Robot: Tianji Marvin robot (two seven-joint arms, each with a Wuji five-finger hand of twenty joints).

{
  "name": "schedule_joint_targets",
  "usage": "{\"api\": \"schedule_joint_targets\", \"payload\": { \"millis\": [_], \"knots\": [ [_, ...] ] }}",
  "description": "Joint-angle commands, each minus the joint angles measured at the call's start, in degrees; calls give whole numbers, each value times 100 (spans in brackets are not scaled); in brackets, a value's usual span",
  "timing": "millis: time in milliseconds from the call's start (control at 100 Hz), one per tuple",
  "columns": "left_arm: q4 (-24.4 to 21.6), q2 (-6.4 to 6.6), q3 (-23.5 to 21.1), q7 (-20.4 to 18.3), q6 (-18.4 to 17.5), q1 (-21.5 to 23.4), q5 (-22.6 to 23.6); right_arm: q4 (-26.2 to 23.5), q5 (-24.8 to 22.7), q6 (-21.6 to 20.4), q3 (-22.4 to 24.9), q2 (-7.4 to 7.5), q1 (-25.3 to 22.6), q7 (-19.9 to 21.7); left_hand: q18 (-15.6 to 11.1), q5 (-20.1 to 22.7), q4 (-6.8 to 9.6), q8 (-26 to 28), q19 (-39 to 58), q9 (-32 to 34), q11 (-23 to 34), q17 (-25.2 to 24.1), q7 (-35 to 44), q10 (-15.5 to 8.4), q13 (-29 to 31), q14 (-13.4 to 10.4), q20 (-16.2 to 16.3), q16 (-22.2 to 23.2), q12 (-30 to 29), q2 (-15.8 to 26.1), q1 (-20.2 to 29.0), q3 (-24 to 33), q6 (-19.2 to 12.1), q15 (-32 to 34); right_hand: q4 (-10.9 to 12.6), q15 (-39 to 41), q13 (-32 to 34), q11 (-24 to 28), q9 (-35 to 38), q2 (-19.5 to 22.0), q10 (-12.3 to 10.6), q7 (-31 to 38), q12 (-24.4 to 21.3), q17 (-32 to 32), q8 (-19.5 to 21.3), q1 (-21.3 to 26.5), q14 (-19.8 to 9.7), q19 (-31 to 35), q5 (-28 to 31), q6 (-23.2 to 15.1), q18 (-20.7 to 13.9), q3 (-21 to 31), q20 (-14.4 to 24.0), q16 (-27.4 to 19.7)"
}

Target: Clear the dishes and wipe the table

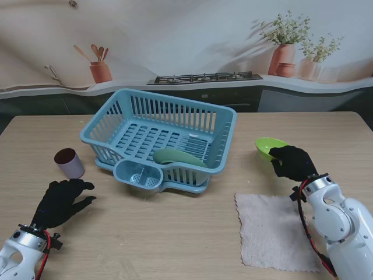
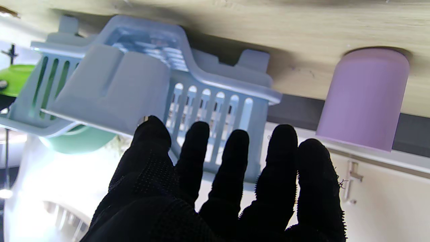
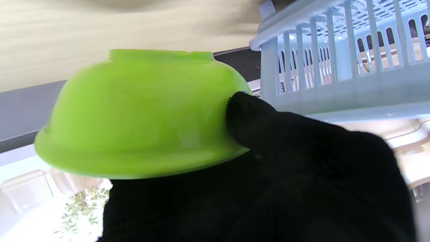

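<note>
Stand view: right robot hand (image 1: 293,163) grips green bowl (image 1: 268,147).

In the stand view, the near part of the green bowl (image 1: 268,147) is covered by the right hand (image 1: 293,163), and the fingers under its rim are not seen. In the right wrist view, the bowl's (image 3: 134,114) inside is hidden, and only one fingertip (image 3: 240,111) is made out against its wall. The dark green dish (image 1: 178,157) in the blue rack (image 1: 169,137) is partly screened by the rack's front wall. The cloth (image 1: 274,233) has its right edge covered by the right forearm. In the left wrist view, the rack (image 2: 141,84) is cut off at the picture's edge, and the interior of the pink cup (image 2: 364,99) is not visible. The left hand's (image 2: 215,188) palm is cropped at the edge.
</note>
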Motion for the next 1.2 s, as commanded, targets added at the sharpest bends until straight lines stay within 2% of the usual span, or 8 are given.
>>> {"api": "schedule_joint_targets", "payload": {
  "millis": [0, 230, 560, 860, 1190],
  "knots": [
    [-17, -15, -3, -67, -16, 21, -1, -155, 3, -111, 55, -2, 35, 29, -41, 112, -12, 15, -107, -29, 46, -65, 45, 33, -95, 128, -94, -8, -61, 200, 131, -71, 11, 63, 192, 171, 223, 53, 86, 255, -4, 583, 76, 431, 39, 654, 358, 759, 467, -461, 167, 704, 255, 77],
    [-18, -16, -5, -57, -20, 21, 5, -388, 104, -432, 223, -5, 119, 116, -41, 111, -13, 16, -109, -31, 44, -68, 43, 35, -92, 125, -95, -7, -62, 202, 131, -73, 10, 65, 194, 164, 249, 49, 90, 265, -13, 590, 72, 450, 28, 646, 340, 763, 470, -470, 156, 701, 276, 93],
    [-11, -13, -9, -54, -28, 19, 21, -810, 553, -666, 238, 20, 421, 618, -33, 112, -11, 19, -110, -26, 47, -68, 44, 32, -100, 128, -96, -8, -60, 203, 142, -70, 14, 62, 202, 157, 263, 48, 93, 290, -31, 589, 68, 464, 22, 637, 331, 757, 473, -491, 132, 688, 290, 100],
    [-11, -15, -25, -33, -58, 29, 28, -1055, 1067, -462, -173, 49, 906, 1107, -41, 112, -12, 17, -109, -26, 48, -66, 46, 33, -97, 127, -96, -8, -60, 209, 150, -71, 28, 64, 211, 155, 284, 51, 103, 310, -62, 592, 67, 478, 27, 623, 305, 757, 476, -518, 94, 677, 313, 107],
    [-21, -25, -62, 49, -98, 63, 49, -1205, 1526, 103, -969, 40, 1501, 1450, -41, 124, -11, 16, -101, -21, 50, -59, 48, 36, -85, 133, -93, -7, -59, 203, 147, -75, 29, 70, 224, 151, 296, 48, 113, 322, -84, 592, 66, 487, 39, 603, 279, 759, 485, -540, 79, 680, 334, 112]
  ]
}}
